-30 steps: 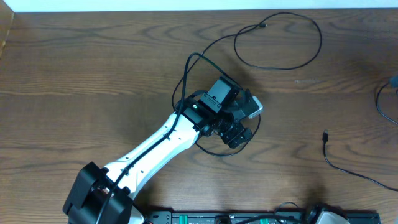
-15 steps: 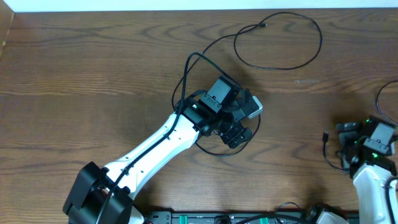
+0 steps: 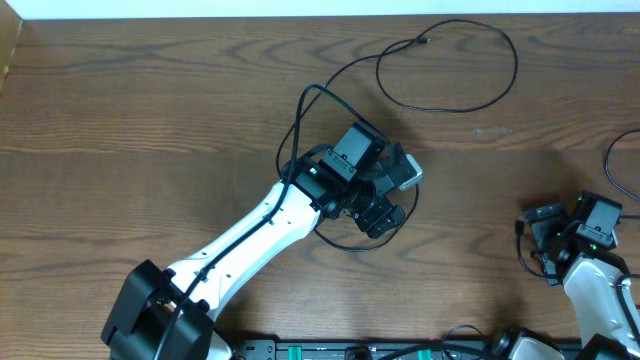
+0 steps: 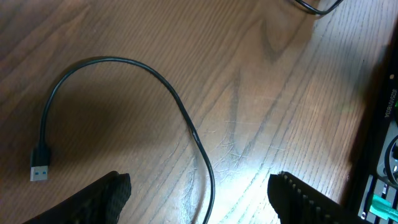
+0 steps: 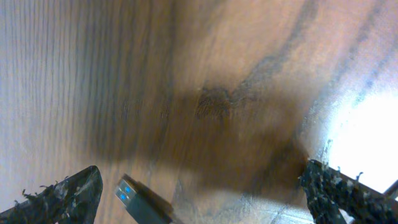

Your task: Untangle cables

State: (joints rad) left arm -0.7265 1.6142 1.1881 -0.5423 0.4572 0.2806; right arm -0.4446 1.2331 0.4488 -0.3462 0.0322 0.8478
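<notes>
- Cables here are thin black cords spread over the table (image 3: 150, 120); no light-coloured one shows in any view.
- Nearest the robot's side, at the right, the right arm (image 3: 590, 270) hangs low over 1 cable end. In the right wrist view the right fingers (image 5: 62, 196) stand wide apart and hold nothing. A blue-tongued plug (image 5: 140, 200) lies flat on the wood between them, much closer to 1 finger than to the other.
- In my judgement this is the approach to a pickup of that end. The next move calls for shifting sideways until the plug is centred, then going down and closing on the plug body rather than on the thin cord behind it.
- At mid-table the left arm (image 3: 270, 225) reaches out over a second cord (image 4: 180, 109). This cord runs up between the left fingers (image 4: 115, 193), curves round in an arch and ends in a second plug (image 4: 38, 169) lying off to the side. These fingers are also spread, with nothing in them and the cord untouched.
- Going down to the cord and closing would pin it so the other arm can pull against it; that is a guess.
- Farthest away, a far loop (image 3: 505, 80) lies near the table's back edge. It seems to cross itself close to its small tip (image 3: 425, 41), so untangling looks barely started.
</notes>
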